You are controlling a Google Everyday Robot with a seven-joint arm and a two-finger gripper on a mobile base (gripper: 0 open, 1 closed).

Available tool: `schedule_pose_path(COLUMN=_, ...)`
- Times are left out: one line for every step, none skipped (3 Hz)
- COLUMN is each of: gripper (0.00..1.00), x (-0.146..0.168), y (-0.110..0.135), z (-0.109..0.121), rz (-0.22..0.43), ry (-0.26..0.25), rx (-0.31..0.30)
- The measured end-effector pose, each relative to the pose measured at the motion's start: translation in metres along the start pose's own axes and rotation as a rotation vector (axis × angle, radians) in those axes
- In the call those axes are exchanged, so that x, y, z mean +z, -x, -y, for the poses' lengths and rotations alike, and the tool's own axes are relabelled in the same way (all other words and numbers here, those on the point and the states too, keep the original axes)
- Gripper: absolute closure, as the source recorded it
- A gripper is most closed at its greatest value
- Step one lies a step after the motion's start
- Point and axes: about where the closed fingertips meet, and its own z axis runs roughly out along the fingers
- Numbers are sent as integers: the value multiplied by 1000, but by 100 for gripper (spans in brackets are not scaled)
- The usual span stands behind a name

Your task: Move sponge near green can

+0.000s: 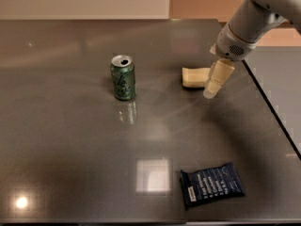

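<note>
The gripper (211,89), pale and blunt, is hanging near the tabletop's right edge, overlapping the sponge's (193,77) right end; spread or closed, I cannot tell. The sponge, a soft yellow block, is lying toward the far right corner. The green can (123,78) is standing upright well to its left, with bare glossy tabletop (70,140) stretching between them. A crinkled dark blue wrapper (211,184) is lying near the front edge.

Smooth pale-grey tubular arm (256,13) with a rounded wrist; its cream, tapering gripper (213,87) sits between two and three o'clock.
</note>
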Motion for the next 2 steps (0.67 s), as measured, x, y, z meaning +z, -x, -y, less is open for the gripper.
schedule_pose_path(gripper=0, x=17, y=-4, z=9, rz=-17, ry=19, rx=14)
schedule_pose_path(gripper=0, x=28, y=-7, z=12, rz=-31, ry=32, rx=23)
